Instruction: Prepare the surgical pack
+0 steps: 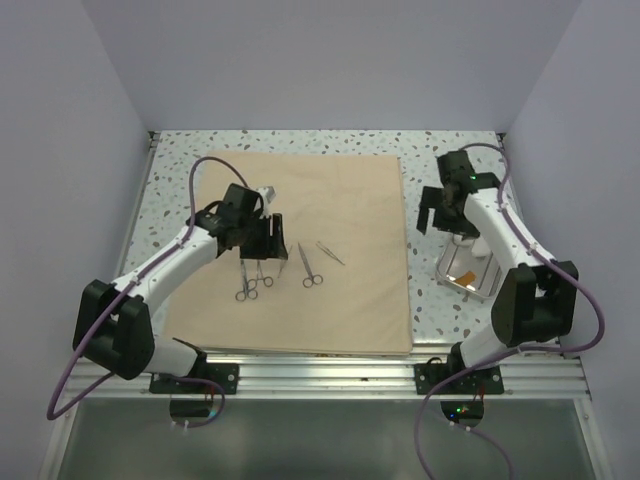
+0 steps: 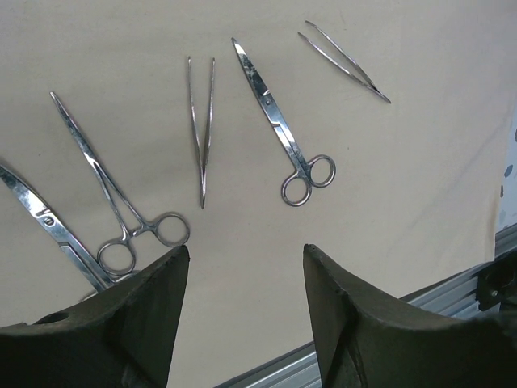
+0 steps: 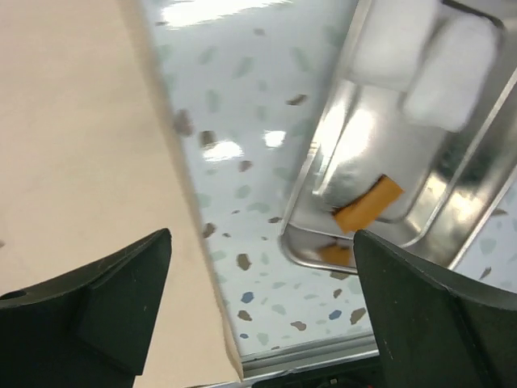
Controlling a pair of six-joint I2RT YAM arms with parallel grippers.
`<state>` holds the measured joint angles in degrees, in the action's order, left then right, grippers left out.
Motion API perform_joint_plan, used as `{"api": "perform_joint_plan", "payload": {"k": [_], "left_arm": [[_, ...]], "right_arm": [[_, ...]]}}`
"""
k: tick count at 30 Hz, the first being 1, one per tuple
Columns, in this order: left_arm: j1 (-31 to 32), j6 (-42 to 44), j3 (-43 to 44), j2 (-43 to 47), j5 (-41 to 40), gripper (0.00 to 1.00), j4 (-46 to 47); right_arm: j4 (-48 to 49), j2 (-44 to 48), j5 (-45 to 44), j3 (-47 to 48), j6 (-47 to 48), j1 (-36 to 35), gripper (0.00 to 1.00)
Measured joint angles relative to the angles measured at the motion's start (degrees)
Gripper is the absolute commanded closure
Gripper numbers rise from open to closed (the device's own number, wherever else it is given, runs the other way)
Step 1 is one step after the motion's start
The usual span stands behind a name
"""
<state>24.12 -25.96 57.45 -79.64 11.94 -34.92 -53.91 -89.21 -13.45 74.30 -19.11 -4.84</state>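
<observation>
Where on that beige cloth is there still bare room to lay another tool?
The fabric sheet is bare across its far half and down its right side toward the steel tray. A narrower bare strip runs along its near edge. It is crowded left of centre, where scissors, ring-handled forceps and tweezers lie close together.

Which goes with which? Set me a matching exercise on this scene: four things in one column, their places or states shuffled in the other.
Things:
1. tan sheet
2. steel tray
3. scissors
4. right end effector

Places or states:
a. on the bare speckled table, to the right of the tan sheet
b. lying on the tan sheet
c. open, holding nothing
d. spread flat across the middle of the table

Pairs: 1-d, 2-a, 3-b, 4-c
</observation>
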Motion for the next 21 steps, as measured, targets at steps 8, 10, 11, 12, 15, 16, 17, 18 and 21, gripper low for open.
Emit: {"api": "perform_joint_plan", "payload": {"k": [8, 10, 11, 12, 15, 16, 17, 18, 21], "left_arm": [[0.00, -2.16, -0.09, -2.01, -0.09, 0.40, 0.04], [0.00, -2.99, -0.15, -2.12, -0.07, 0.40, 0.11], [0.00, -3.17, -0.15, -2.23, -0.04, 0.40, 0.13], [0.00, -3.48, -0.15, -2.40, -0.02, 0.40, 0.24], [0.00, -4.00, -0.22, -3.13, -0.02, 0.40, 0.57], [0.00, -4.22, -0.37, -3.19, -0.02, 0.41, 0.68], [0.00, -4.48, -0.52, -3.19, -0.04, 0.41, 0.68], [0.00, -4.63, -0.70, -3.19, -0.07, 0.41, 0.72], [0.00, -4.96, -0.98, -3.19, -0.24, 0.41, 0.70]], "right_arm": [[0.96, -0.04, 4.13, 3.58, 0.35, -10.49, 0.01], [1.18, -0.11, 6.14, 3.58, 0.52, -10.36, 0.02], [1.40, -0.28, 7.41, 3.58, 0.72, -10.40, 0.05], [1.75, -0.57, 8.96, 3.58, 0.96, -10.58, 0.07], [2.78, -2.93, 13.51, 4.13, 1.51, -12.07, 0.21], [3.19, -4.17, 14.91, 4.59, 1.66, -12.87, 0.27], [3.80, -5.55, 16.04, 5.11, 1.84, -13.94, 0.38], [4.17, -7.13, 16.81, 5.90, 2.16, -15.19, 0.42], [5.03, -13.03, 18.84, 10.05, 2.71, -20.02, 0.50]]}}
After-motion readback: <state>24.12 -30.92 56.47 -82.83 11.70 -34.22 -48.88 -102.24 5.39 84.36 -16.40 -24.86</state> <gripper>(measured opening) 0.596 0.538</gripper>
